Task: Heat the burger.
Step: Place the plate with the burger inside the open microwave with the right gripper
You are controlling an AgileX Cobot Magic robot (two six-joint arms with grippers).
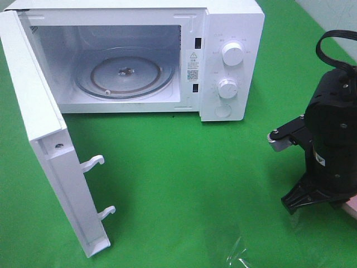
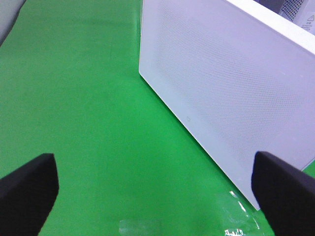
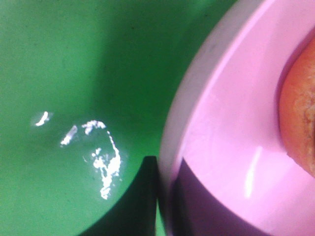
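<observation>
Pink plate, burger aboard, sat pinched in my right gripper (left gripper gaped empty); microwave stood open, loading and heating undone.

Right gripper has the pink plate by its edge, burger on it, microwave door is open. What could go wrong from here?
The right gripper pinches the pink plate only at its rim, so it may tip when lifted and the burger could slide off. The microwave door stands swung out, latch hooks exposed; the plate might clip it going in. The open left gripper sits near that door and could bump it.
</observation>
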